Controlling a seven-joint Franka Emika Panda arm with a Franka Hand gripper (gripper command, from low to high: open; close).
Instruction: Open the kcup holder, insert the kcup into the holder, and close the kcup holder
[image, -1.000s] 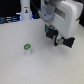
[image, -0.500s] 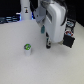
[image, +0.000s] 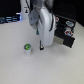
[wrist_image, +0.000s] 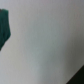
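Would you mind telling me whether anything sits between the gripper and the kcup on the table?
Nothing visible does. The kcup stands alone on the white table, and the gripper is beside it toward the exterior view's right, with only bare tabletop between them.

No lettering, label, brand or number can be read in either view; the pale marks on the black boxy kcup holder (image: 67, 33) are too blurred to make out.
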